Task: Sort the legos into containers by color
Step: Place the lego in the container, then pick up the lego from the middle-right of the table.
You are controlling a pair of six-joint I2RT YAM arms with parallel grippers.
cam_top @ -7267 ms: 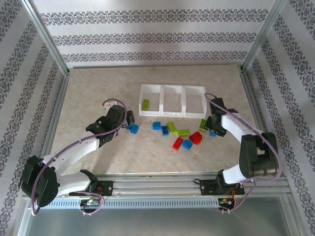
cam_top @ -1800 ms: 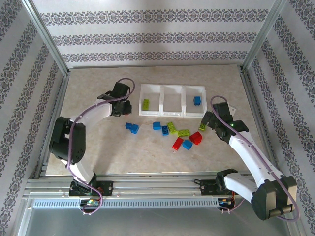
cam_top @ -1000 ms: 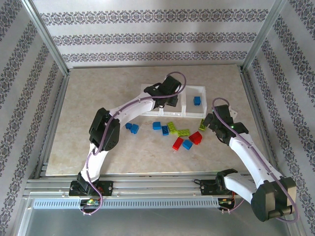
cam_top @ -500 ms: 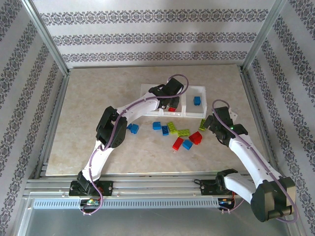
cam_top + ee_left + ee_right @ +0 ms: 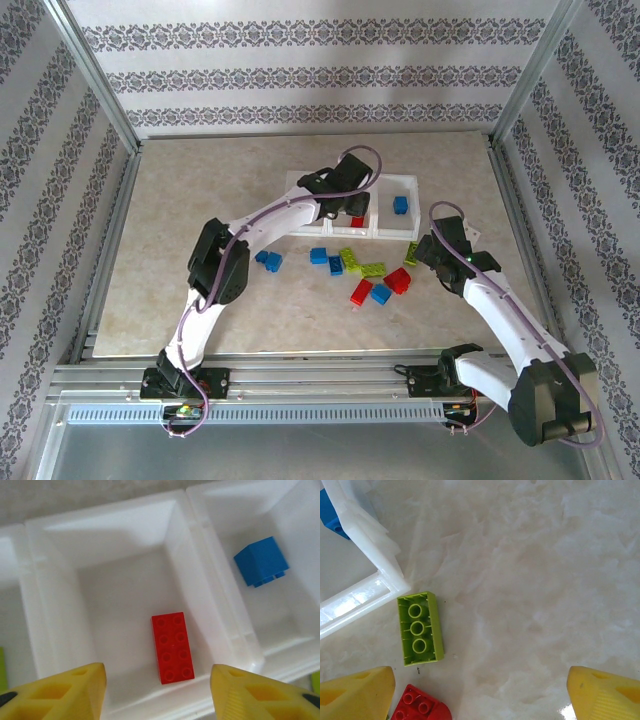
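Left gripper point(image 5: 159, 696) over the tray point(image 5: 105, 514), middle compartment: jaws wide, empty (red lego point(image 5: 172, 647) lies inside). Right gripper point(image 5: 480, 692) beside the tray corner, jaws wide. We reckon it must drop onto the green lego point(image 5: 420, 628) next, though its height is unclear.

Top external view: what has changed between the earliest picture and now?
A blue brick now lies in the right compartment and a red brick in the middle compartment. The left gripper swung over from the left and hangs open above the red brick. The right gripper hangs open by a green brick. The other loose bricks stayed.
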